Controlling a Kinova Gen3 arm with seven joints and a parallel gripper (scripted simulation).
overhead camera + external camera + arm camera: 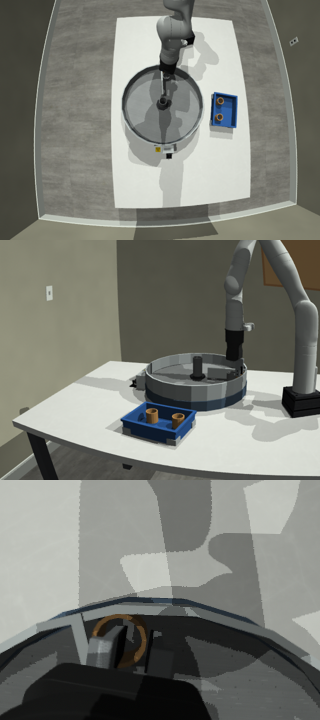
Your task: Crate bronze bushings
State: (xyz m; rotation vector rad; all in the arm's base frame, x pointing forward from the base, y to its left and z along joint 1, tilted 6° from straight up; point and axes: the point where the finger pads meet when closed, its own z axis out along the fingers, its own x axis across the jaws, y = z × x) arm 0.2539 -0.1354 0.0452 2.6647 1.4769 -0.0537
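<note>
The round turning table [140, 113] [206, 392] has a high rim. A bronze bushing [101, 623] [241, 375] stands inside the rim on the robot's side, right of a thin divider in the wrist view. A grey ring, apparently a steel bushing [167, 75] [229, 374], is beside it, towards the hub. My gripper [137, 642] [238, 373] points down there, partly open. In the wrist view one finger overlaps the bronze ring's middle and the other lies just right of it; their exact height is unclear. The blue crate [234, 111] [147, 433] holds two upright bronze bushings [219, 104] [218, 120] [151, 417] [177, 422].
A dark hub post [162, 102] [197, 367] stands at the turning table's centre. The divider [162, 83] [218, 373] runs from near the hub towards the rim beside my gripper. A control box [168, 149] [140, 381] is on the side away from the robot's base.
</note>
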